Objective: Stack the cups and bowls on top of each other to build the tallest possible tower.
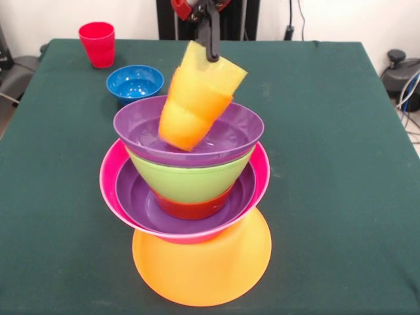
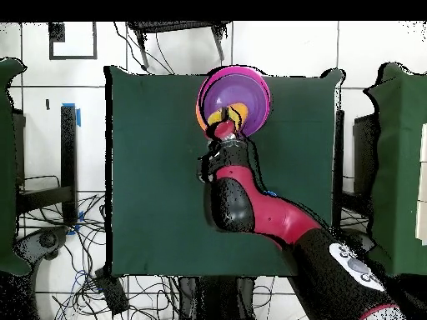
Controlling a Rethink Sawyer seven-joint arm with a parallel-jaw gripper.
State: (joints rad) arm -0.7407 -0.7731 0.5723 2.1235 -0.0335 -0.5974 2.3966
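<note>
Though cropped, pincer (image 1: pixel 211 47) on cups (image 1: pixel 197 98)

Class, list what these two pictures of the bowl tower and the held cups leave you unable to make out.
- Red cup and blue bowl: hidden in the overhead view by the arm.
- Gripper: cut off by the front view's top edge.
- Red-orange bowl: only a sliver shows, inside the lower purple bowl.
- Held yellow-orange cups: exact count unclear; they are nested.
</note>
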